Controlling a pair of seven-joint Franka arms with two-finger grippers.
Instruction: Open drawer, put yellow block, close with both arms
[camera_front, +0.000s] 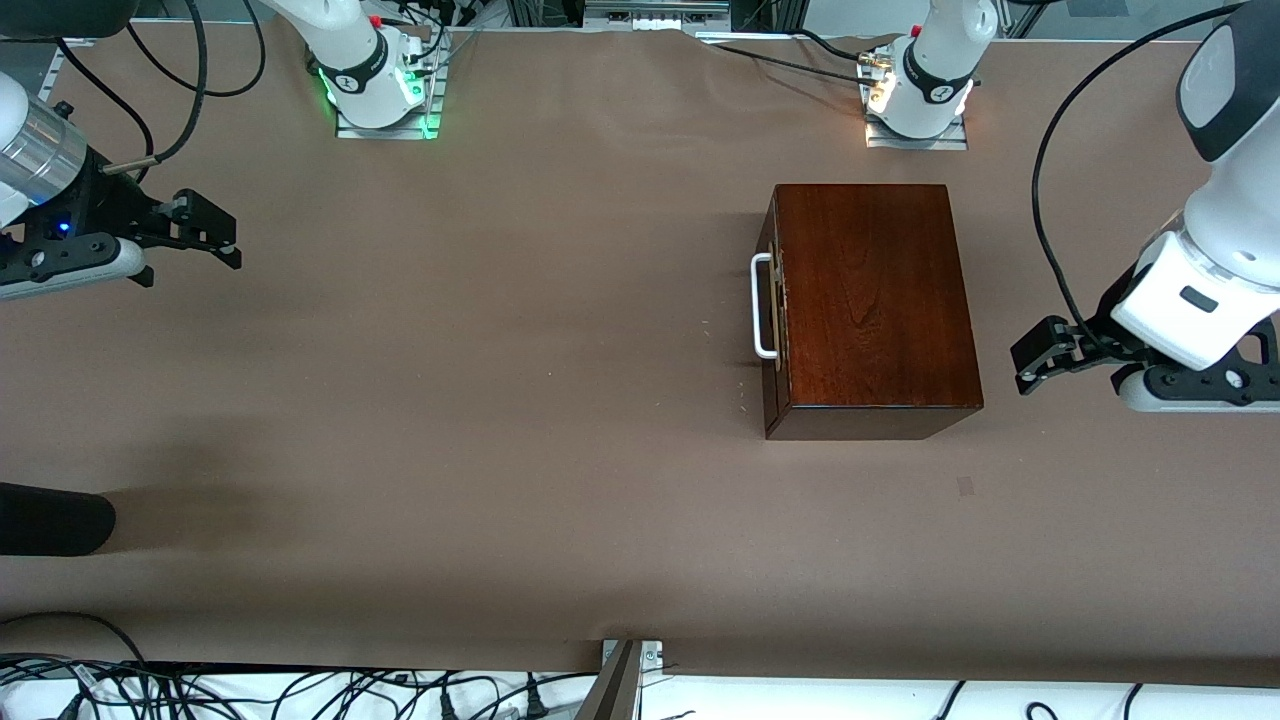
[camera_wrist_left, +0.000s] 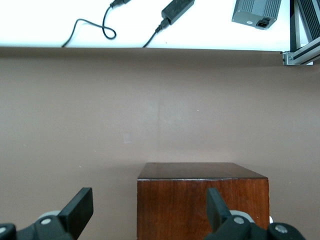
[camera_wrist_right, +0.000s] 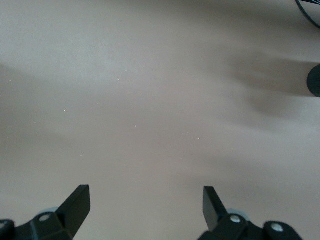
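Note:
The dark mahogany box (camera_front: 872, 300) stands toward the left arm's end of the table. Its drawer (camera_front: 770, 330) is pushed in, showing only a thin pale strip, and the white bar handle (camera_front: 763, 305) faces the right arm's end. My left gripper (camera_front: 1032, 362) is open and empty, hanging beside the box at the side away from the handle. The left wrist view shows the box (camera_wrist_left: 202, 200) between its open fingers (camera_wrist_left: 148, 207). My right gripper (camera_front: 222, 232) is open and empty over bare table at the right arm's end (camera_wrist_right: 145, 202). The yellow block is out of view.
A dark rounded object (camera_front: 50, 520) pokes in at the table's edge at the right arm's end, and also shows in the right wrist view (camera_wrist_right: 315, 80). Cables (camera_front: 300, 690) lie below the table's front edge. The arm bases (camera_front: 380, 90) stand along the back edge.

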